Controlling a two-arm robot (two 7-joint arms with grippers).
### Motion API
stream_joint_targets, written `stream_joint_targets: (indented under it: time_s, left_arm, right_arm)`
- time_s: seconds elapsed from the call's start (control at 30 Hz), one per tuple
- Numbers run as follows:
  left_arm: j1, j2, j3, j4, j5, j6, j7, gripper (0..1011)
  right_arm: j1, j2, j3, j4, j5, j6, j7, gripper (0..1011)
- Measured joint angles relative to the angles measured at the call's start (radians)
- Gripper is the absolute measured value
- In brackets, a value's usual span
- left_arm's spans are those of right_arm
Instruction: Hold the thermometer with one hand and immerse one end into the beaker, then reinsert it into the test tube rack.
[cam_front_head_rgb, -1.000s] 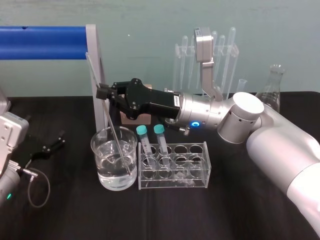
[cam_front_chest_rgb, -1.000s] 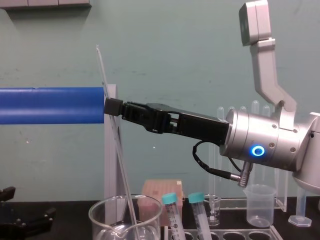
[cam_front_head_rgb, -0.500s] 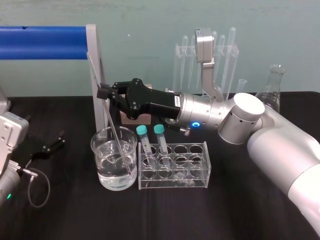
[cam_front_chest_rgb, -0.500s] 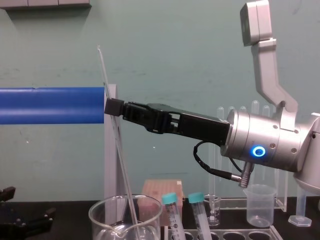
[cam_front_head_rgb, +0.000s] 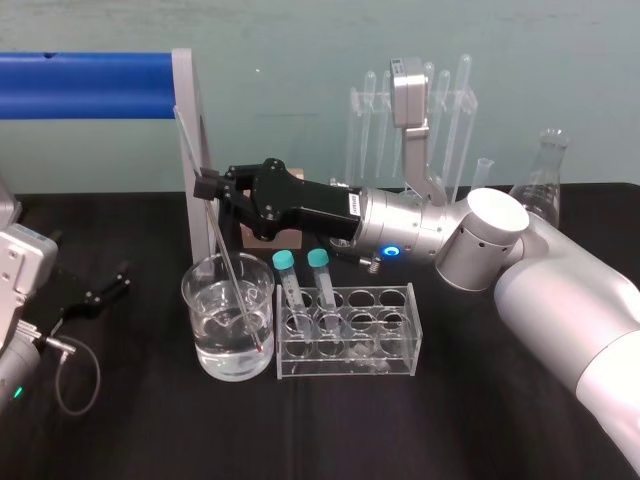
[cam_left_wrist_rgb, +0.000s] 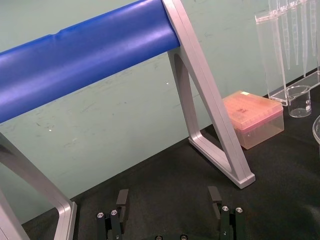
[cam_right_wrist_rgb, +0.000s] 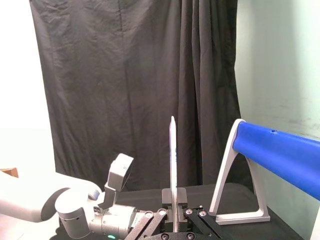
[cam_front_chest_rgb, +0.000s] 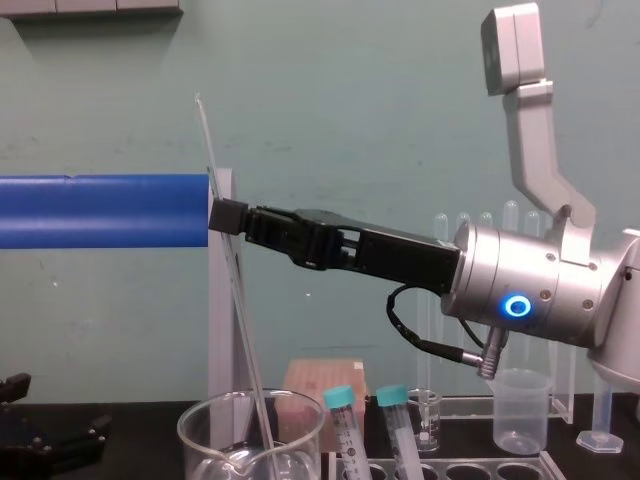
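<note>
Head view: the right gripper (cam_front_head_rgb: 207, 186) reaches in from the right, above the beaker (cam_front_head_rgb: 192, 300), with its black fingers pinched on the thermometer (cam_front_head_rgb: 232, 255) at about a third of the way down the rod. The thermometer is tilted, its top leaning toward the blue bar (cam_front_head_rgb: 85, 85) and its lower end inside the beaker, under the water (cam_front_head_rgb: 225, 350) near the side that faces the test tube rack (cam_front_head_rgb: 397, 340). The rack stands just beside the beaker on the black table (cam_front_head_rgb: 330, 430), with two teal-capped tubes (cam_front_head_rgb: 290, 290) in its holes nearest the beaker. The left gripper (cam_front_head_rgb: 122, 278) lies low at the table's left edge, well apart from the glassware. Left wrist view: the left gripper's two fingers (cam_left_wrist_rgb: 121, 199) are spread wide with nothing between them, facing the grey foot of the bar's frame and a pink box (cam_left_wrist_rgb: 255, 120). Right wrist view: the right gripper's fingers are pressed together on the thermometer (cam_right_wrist_rgb: 173, 160), which rises straight up from between them. Chest view: the right gripper (cam_front_chest_rgb: 222, 213) grips the rod in front of the blue bar's end, and the thermometer (cam_front_chest_rgb: 247, 340) slants down from there past the beaker's rim (cam_front_chest_rgb: 185, 432) into the glass; the two capped tubes stand just to the right of the beaker.
</note>
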Motion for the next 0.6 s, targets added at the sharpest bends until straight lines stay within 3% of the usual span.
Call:
stream_joint_targets:
  time_s: [0.6]
  left_arm:
    - [0.000, 0.000, 0.000, 0.000, 0.000, 0.000, 0.000, 1008]
  right_arm:
    - [-0.002, -0.001, -0.003, -0.003, 0.001, -0.002, 0.004, 54]
